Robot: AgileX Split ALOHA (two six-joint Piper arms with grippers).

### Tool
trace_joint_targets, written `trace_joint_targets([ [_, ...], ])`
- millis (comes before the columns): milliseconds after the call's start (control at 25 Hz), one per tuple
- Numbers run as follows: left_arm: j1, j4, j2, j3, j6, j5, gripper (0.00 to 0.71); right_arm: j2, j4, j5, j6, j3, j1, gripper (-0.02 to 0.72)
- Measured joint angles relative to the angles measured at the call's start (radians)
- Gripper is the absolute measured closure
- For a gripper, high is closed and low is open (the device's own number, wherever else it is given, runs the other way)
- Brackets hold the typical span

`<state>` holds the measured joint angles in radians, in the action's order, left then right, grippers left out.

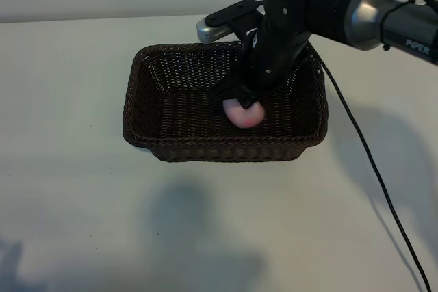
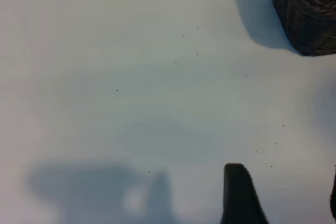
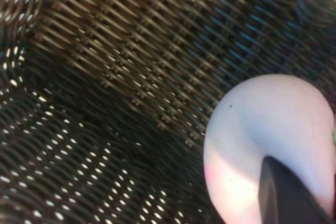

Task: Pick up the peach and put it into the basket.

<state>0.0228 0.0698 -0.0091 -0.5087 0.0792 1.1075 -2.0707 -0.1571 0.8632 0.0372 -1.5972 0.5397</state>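
1. Peach-and-basket scene, largest element first: the desk (image 1: 68, 189) is a plain white surface carrying the basket (image 1: 147, 111), a dark woven wicker container set toward the far middle.
2. Right arm: it reaches down into the right half of the basket; its right tool (image 1: 241, 104) is closed on the peach (image 1: 245, 115), one dark finger (image 3: 286, 195) lying across the pale fruit in the right wrist view.
3. Peach: pale pink, held low inside the basket, just above or on the woven floor; which of the two cannot be told.
4. Left tool (image 2: 283, 195): parked over bare desk beside a basket corner, jaws part open and holding nothing.
5. Risk, release height: if the peach hangs clear of the floor, opening the jaws may let so round a fruit drop, bounce and roll, though the sloping walls would probably contain it.
6. Risk, withdrawal: lifting before the jaws fully part could carry the peach out again, or snag a finger in the weave and drag the basket.
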Motion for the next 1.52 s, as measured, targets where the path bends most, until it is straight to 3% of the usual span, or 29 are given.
trace_joint_targets([
  [280,0.000,0.000,0.000,0.000,0.000,0.000,0.285,-0.004,0.000,0.012,0.000,0.000,0.000,0.621],
  [640,0.000,0.000,0.000,0.000,0.000,0.000,0.285,-0.004,0.001,0.041,0.000,-0.006,0.000,0.266],
  [760,0.000,0.000,0.000,0.000,0.000,0.000,0.285,-0.002,0.001,0.044,0.000,-0.009,0.000,0.202],
  [1120,0.000,0.000,0.000,0.000,0.000,-0.001,0.285,0.069,0.003,0.107,0.000,-0.050,0.000,0.179],
  [1320,0.000,0.000,0.000,0.000,0.000,-0.001,0.285,0.119,0.037,0.180,-0.001,-0.103,-0.019,0.179],
  [1520,0.000,0.000,0.000,0.000,0.000,-0.002,0.285,0.156,0.081,0.220,-0.001,-0.109,-0.105,0.177],
])
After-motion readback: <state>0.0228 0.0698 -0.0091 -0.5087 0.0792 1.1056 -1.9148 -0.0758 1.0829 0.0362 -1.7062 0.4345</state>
